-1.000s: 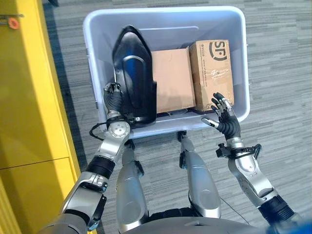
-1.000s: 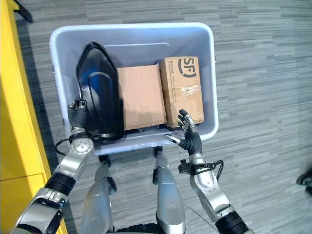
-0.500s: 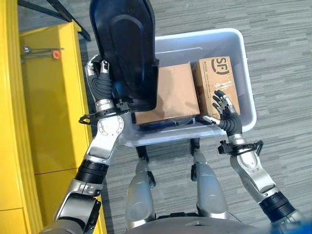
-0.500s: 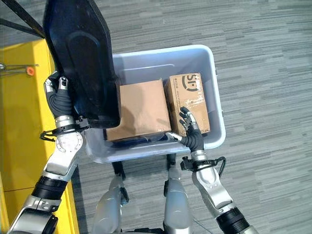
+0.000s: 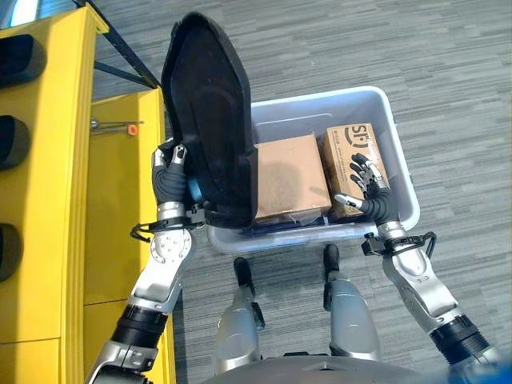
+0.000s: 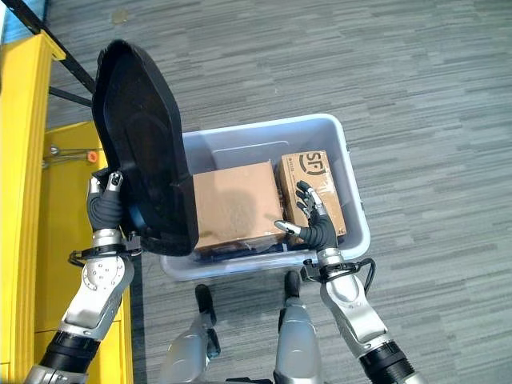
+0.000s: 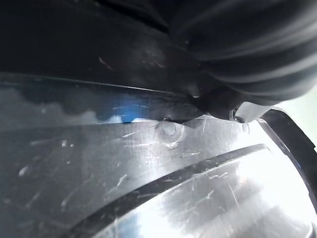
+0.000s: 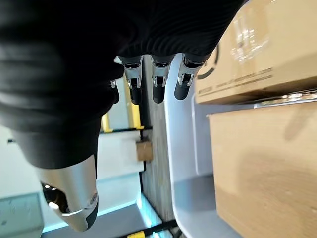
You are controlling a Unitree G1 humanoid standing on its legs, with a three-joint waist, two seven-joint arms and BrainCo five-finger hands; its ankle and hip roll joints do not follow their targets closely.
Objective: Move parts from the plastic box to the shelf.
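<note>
The yellow shelf (image 5: 48, 200) is seen along the left of the scene, painted metal with flat faces and dark rounded parts lying on its upper level. Just right of it, the large black part (image 5: 210, 144) is held up on end, its long axis running near to far, its rounded tip pointing far and its squared end low, over the near left corner of the plastic box (image 5: 384, 128). The part is glossy, scuffed moulded plastic, a shallow shell with a raised rim. It is grasped at its lower left edge by the left hand (image 5: 170, 172), the fingers curled round the edge. The shelf lies to the left of the part, so the left arm is judged the nearer for the placing.

The box is pale grey, smooth, with rounded corners. Inside it lie a plain brown carton (image 5: 290, 176) and, at the right, a printed carton (image 5: 358, 156), both matt cardboard.

The right hand (image 6: 312, 222) is held over the near right of the box, just above the printed carton, its fingers released and spread, grasping nothing
</note>
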